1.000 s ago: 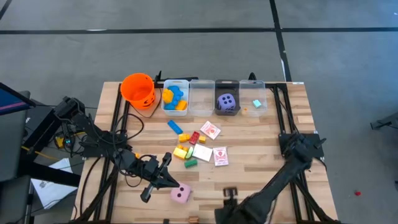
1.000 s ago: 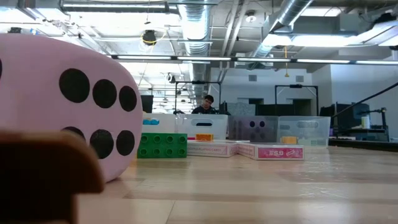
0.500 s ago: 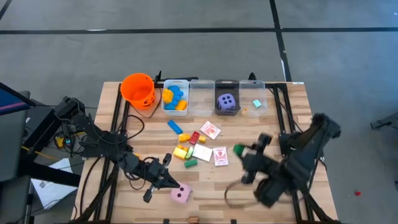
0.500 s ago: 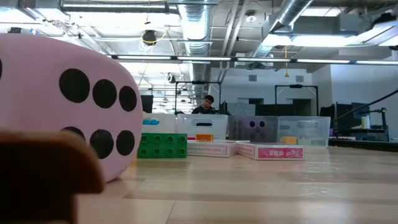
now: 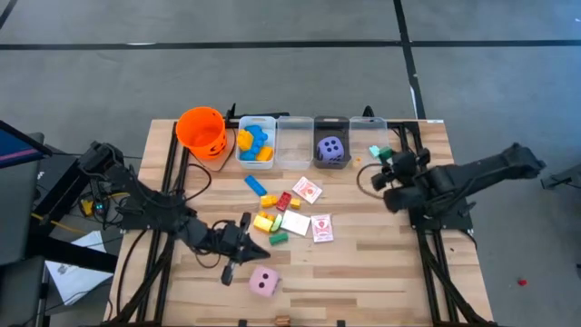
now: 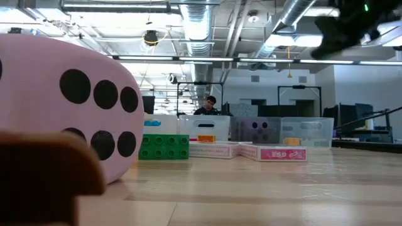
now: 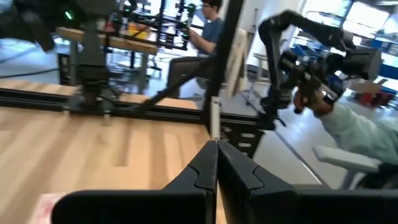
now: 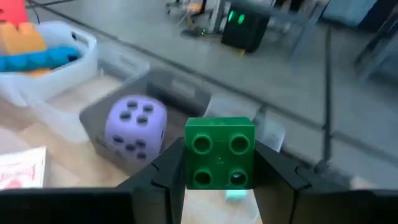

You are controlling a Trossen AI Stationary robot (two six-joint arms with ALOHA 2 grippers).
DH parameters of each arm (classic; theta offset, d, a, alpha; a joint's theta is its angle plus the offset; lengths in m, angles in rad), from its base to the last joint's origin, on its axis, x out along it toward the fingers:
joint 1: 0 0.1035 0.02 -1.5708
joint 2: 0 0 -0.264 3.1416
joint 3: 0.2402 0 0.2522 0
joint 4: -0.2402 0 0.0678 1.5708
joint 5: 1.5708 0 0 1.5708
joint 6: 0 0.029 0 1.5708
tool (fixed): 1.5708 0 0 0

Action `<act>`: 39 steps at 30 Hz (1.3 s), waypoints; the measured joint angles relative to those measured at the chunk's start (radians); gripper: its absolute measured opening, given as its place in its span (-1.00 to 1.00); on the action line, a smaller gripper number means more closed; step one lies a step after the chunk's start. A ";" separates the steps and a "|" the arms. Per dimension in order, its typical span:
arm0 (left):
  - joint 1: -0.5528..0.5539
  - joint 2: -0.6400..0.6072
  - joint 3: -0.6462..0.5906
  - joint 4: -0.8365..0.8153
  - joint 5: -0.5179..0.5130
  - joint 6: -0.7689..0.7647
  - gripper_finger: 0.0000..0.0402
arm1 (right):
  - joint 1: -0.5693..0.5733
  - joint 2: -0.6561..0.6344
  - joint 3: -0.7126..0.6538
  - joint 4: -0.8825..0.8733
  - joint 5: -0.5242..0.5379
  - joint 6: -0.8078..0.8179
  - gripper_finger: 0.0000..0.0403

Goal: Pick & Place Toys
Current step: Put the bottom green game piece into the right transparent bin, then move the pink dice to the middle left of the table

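A: What has just changed?

B: The right gripper (image 5: pixel 383 160) has swung up from the near edge of the table (image 5: pixel 381 272) to the far right corner. It pinches a green block (image 8: pixel 219 152) between its fingers (image 8: pixel 278 168), held in the air beside the rightmost clear bin (image 5: pixel 368 145).

A: So that block is nearly home?

B: I judge so. It hangs just short of that bin, next to the one holding the purple die (image 5: pixel 332 150), so a release there looks like the remaining step for this toy.

A: Which way does it point?

B: Studs face the wrist camera, four of them in a square, so I see no clear long axis.

A: And the other arm?

B: The left gripper (image 5: pixel 238 257), fingers pressed together on nothing, has drawn slightly back from the pink die (image 5: pixel 264 283) near the near edge. More blocks (image 5: pixel 272 213) and cards (image 5: pixel 308 190) wait mid-table.
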 joint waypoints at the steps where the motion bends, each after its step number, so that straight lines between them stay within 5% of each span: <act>1: 0.015 0.000 0.000 0.000 0.000 0.000 -1.00 | -0.028 -0.047 -0.053 0.087 -0.027 -0.056 -0.32; 10: 0.120 0.000 0.000 0.000 -0.004 -0.006 -1.00 | -0.336 -0.287 -0.371 0.704 -0.289 -0.554 -0.32; 25: 0.146 0.000 0.000 0.024 -0.001 -0.010 -1.00 | -0.942 -0.169 -0.433 1.024 -0.866 -0.778 -0.32; 35: 0.146 0.000 0.000 0.021 -0.001 -0.010 -1.00 | -1.004 -0.047 -0.432 1.093 -1.022 -0.686 0.82; 39: 0.146 0.000 0.000 0.016 -0.001 -0.010 -1.00 | -0.936 -0.051 -0.432 1.133 -1.104 -0.668 0.93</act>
